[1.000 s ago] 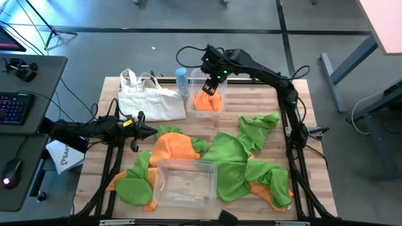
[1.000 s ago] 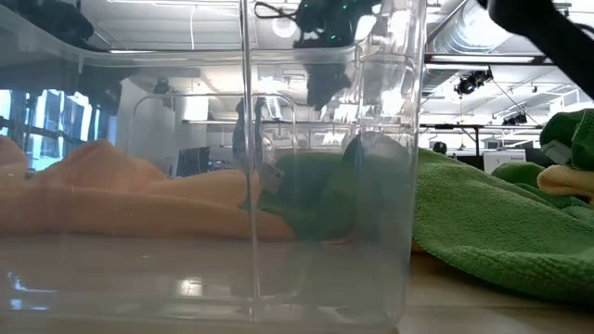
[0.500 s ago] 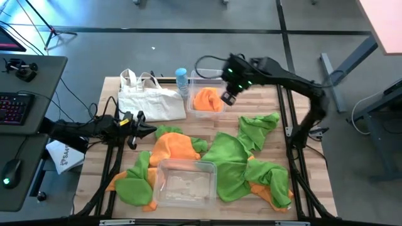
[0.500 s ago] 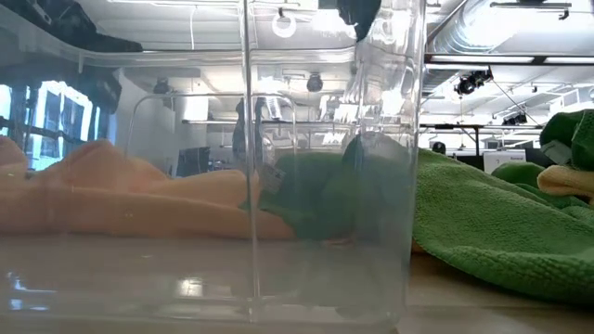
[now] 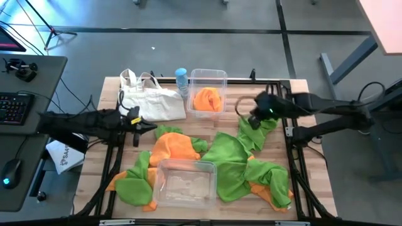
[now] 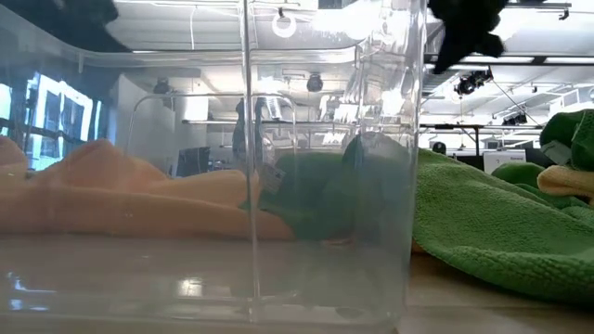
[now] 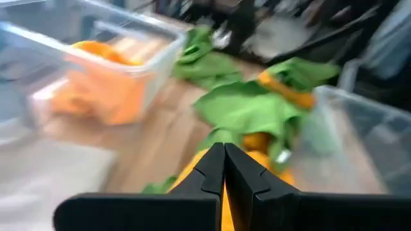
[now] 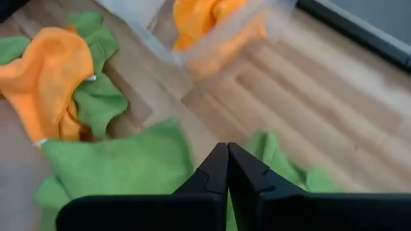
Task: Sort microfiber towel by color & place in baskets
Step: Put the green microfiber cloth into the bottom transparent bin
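Your right gripper (image 5: 254, 119), fingers pressed together, hovers right of center over a green towel (image 5: 259, 127); 1 orange towel (image 5: 207, 99) lies upper-center in the basket (image 5: 208, 76).

A robotics lab or workshop. The wooden table (image 5: 295, 188) stands on a bare grey concrete floor (image 5: 188, 50). Left of the table is a desk (image 5: 38, 69) with a keyboard (image 5: 14, 107) and mouse (image 5: 7, 168). Beyond the table, exposed ceiling ducts (image 6: 464, 37) and strip lights (image 6: 186, 32) show.

Both arms dark/black, jointed; right arm (image 5: 326, 110) w/ green LED glow + looped black cable, left arm (image 5: 81, 122) w/ yellow tag.
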`<state>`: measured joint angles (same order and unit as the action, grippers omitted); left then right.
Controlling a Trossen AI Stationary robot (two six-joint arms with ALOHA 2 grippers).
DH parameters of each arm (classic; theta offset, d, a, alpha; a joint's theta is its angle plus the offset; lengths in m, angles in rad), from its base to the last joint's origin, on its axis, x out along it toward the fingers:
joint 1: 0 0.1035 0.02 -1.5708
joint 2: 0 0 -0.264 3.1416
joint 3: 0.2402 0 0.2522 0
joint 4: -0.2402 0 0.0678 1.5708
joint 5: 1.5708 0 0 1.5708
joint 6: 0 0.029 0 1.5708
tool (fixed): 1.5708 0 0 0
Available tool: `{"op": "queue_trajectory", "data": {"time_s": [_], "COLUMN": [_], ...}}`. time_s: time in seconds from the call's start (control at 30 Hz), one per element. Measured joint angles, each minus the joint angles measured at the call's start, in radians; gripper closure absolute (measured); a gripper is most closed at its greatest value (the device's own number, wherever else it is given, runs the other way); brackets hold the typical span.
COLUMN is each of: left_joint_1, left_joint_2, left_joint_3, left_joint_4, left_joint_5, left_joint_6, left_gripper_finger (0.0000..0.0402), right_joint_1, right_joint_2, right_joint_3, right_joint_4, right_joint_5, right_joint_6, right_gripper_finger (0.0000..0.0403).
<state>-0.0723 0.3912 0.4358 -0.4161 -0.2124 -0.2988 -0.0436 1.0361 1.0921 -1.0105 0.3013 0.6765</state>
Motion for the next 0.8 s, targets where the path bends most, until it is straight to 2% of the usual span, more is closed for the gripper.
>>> {"op": "queue_trajectory", "data": {"time_s": [0.07, 0.17, 0.33, 0.53, 0.63, 0.8], "left_joint_1": [0.000, 0.000, -0.020, -0.149, -0.223, -0.314], "left_joint_2": [0.087, 0.219, 0.441, 0.653, 0.720, 0.781], "left_joint_3": [0.088, 0.222, 0.468, 0.735, 0.811, 0.815], "left_joint_4": [-0.068, -0.194, -0.472, -0.815, -0.939, -1.033], "left_joint_5": [-0.035, -0.035, -0.026, 0.001, 0.004, 0.127], "left_joint_6": [-0.030, -0.086, -0.281, -0.363, -0.465, -0.582], "left_gripper_finger": [0.0401, 0.0402, 0.0402, 0.0402, 0.0402, 0.0402], "right_joint_1": [0.044, 0.108, 0.207, 0.268, 0.277, 0.277], "right_joint_2": [-0.043, -0.078, -0.078, -0.075, -0.075, -0.075], "right_joint_3": [-0.057, -0.115, -0.143, -0.144, -0.144, -0.144], "right_joint_4": [0.003, 0.023, 0.044, 0.044, 0.044, 0.044], "right_joint_5": [0.019, 0.025, 0.056, 0.086, 0.088, 0.115], "right_joint_6": [0.066, 0.134, 0.172, 0.150, 0.126, 0.089], "right_gripper_finger": [0.0402, 0.0402, 0.0402, 0.0403, 0.0403, 0.0403]}}
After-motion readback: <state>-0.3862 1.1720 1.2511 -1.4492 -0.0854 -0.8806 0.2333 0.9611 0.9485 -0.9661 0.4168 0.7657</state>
